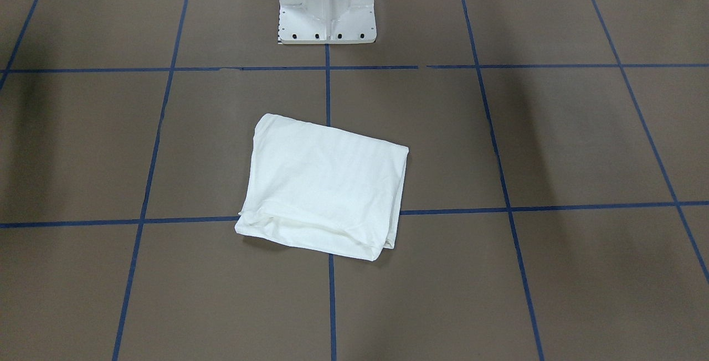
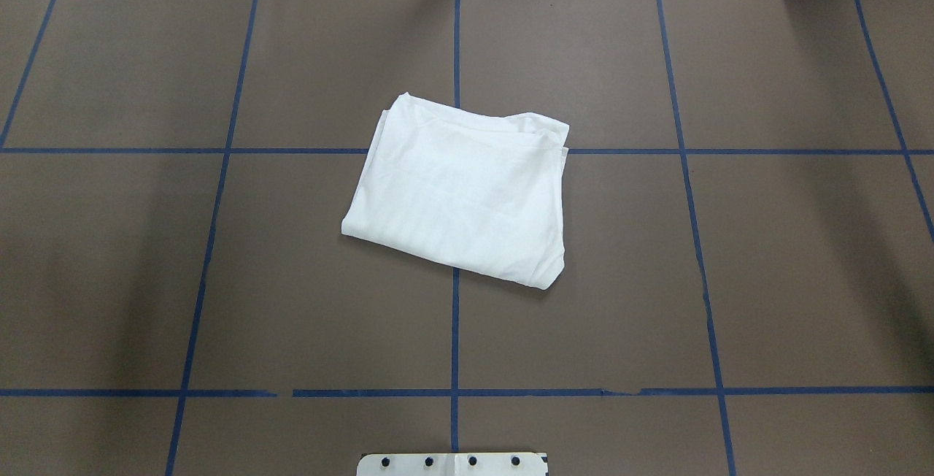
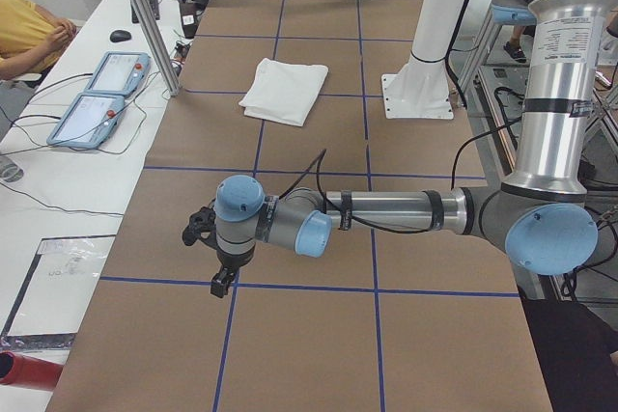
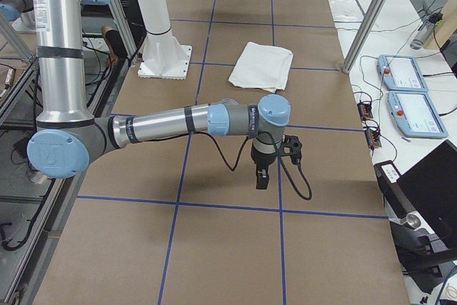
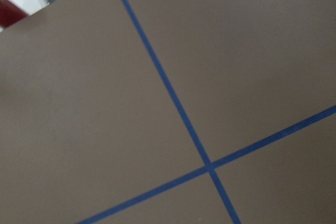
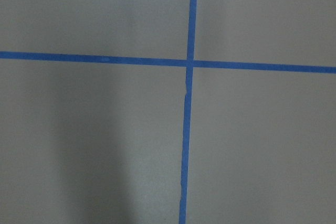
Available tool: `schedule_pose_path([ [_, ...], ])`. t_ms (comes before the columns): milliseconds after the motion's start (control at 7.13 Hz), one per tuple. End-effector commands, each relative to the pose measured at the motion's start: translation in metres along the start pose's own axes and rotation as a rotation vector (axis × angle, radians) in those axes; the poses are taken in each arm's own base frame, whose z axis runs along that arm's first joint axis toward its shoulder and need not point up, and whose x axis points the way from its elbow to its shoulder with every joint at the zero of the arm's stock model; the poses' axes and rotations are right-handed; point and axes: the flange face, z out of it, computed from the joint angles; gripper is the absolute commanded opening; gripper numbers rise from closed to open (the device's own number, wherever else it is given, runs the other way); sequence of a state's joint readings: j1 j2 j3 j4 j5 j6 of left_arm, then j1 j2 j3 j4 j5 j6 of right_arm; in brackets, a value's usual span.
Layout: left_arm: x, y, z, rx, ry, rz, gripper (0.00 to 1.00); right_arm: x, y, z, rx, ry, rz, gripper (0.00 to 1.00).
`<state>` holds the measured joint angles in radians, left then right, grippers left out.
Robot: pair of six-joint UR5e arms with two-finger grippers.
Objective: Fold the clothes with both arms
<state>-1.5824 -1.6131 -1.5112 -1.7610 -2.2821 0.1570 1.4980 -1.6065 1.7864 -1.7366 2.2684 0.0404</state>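
On the brown table (image 2: pixel 803 279) we see the folded T-shirt (image 2: pixel 460 191). The left gripper (image 3: pixel 222 285) and the right gripper (image 4: pixel 261 179) are both wide open.

The folded T-shirt (image 2: pixel 460 191) lies flat on the bench (image 2: pixel 766 279) near its middle, over a crossing of tape lines (image 2: pixel 455 330), in front of the pedestal (image 1: pixel 327 6) and apart from it. The left pincer (image 3: pixel 224 282) hangs above the bench toward its left end, and the right pincer (image 4: pixel 262 176) hangs above its right end. Both are well apart from the T-shirt, which lies between them.
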Motion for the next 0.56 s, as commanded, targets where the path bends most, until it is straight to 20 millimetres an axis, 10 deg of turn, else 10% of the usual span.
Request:
schedule_pose_path([
  [0, 0.005, 0.011, -0.007, -0.115, 0.025, -0.091, 1.0, 0.011, 0.028, 0.009, -0.021, -0.015, 0.026, 1.0],
  [421, 0.033, 0.001, -0.037, -0.068, 0.024, -0.02, 1.0, 0.011, 0.04, 0.008, -0.022, -0.01, 0.027, 1.0],
])
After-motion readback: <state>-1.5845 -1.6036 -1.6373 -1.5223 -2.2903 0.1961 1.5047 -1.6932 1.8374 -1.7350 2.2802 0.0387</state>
